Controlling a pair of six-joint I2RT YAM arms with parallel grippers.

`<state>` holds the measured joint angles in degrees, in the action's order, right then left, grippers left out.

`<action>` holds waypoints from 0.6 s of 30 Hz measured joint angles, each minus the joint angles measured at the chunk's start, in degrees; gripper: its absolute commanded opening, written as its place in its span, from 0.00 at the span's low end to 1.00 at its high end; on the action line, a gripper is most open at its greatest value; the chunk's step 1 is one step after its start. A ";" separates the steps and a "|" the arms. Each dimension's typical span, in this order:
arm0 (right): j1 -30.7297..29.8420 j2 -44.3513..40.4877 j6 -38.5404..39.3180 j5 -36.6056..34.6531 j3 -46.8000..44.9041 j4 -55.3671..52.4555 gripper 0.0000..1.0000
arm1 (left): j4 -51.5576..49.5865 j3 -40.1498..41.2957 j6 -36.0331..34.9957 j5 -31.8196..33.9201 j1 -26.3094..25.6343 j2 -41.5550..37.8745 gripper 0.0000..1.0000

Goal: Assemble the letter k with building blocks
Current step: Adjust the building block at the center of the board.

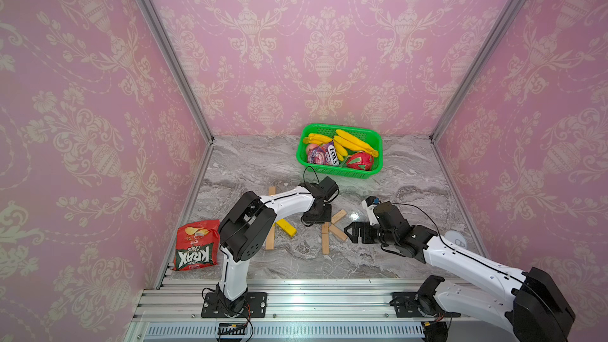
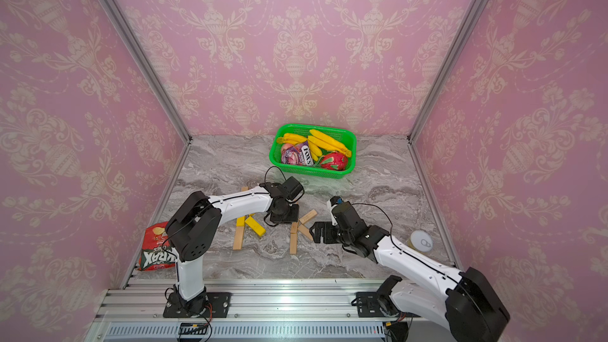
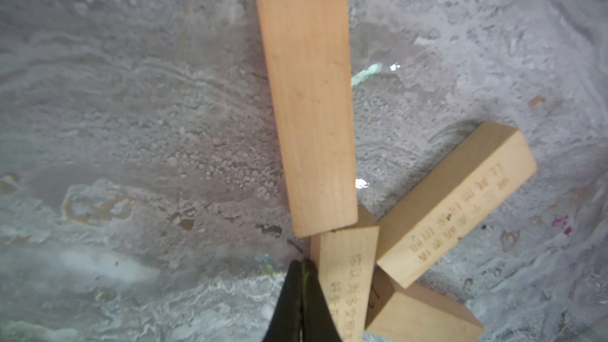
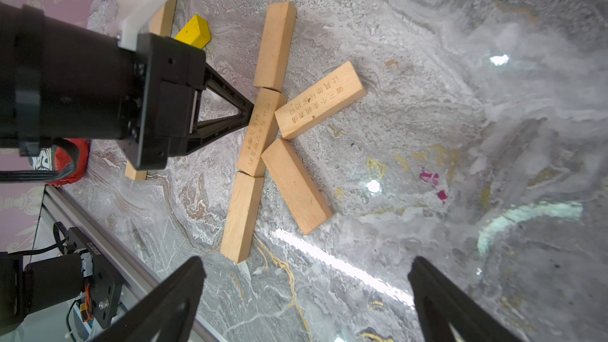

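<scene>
An all-wood letter k (image 4: pixel 263 133) of building blocks lies flat on the marble; in both top views it sits mid-table (image 1: pixel 329 230). Its stem is three bars end to end, and two slanted arms (image 4: pixel 320 105) (image 4: pixel 296 185) meet the middle stem bar (image 4: pixel 260 126). My left gripper (image 4: pixel 251 112) is shut and empty, with its tips (image 3: pixel 301 263) against that middle bar's side. My right gripper (image 4: pixel 306 263) hovers open just right of the letter, with nothing between its fingers. Further left lie yellow bars (image 2: pixel 255 226) and wood bars (image 2: pixel 238 238), partly hidden by my left arm.
A green basket (image 1: pixel 332 172) with bananas (image 1: pixel 355 141) and snacks stands at the back. A red chips bag (image 1: pixel 195 245) lies front left, and a can (image 2: pixel 421 241) stands by the right wall. An aluminium rail (image 1: pixel 312 294) runs along the front edge.
</scene>
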<state>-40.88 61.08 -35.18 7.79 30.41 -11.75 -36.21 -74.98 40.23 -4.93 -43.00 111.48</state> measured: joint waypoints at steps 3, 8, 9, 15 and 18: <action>0.04 0.00 0.02 0.22 -0.17 0.00 1.00 | -1.22 0.00 0.83 1.55 -0.04 0.00 0.00; 0.13 0.00 0.02 0.42 -0.20 0.02 1.00 | -1.51 0.63 2.32 2.99 -0.04 -0.11 0.00; 0.15 0.00 0.02 0.37 -0.20 0.02 1.00 | -1.11 0.90 2.60 2.97 -0.09 -0.28 0.00; 2.71 5.09 0.07 -0.87 1.27 -0.31 1.00 | -0.07 2.45 3.56 2.99 -0.44 -1.40 0.00; 4.48 11.30 0.28 -4.13 4.98 -2.21 1.00 | -0.04 2.69 3.74 2.99 -0.44 -1.79 0.00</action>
<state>-36.40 72.38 -34.89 3.66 35.40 -13.96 -36.25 -72.29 43.97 -1.93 -43.44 109.69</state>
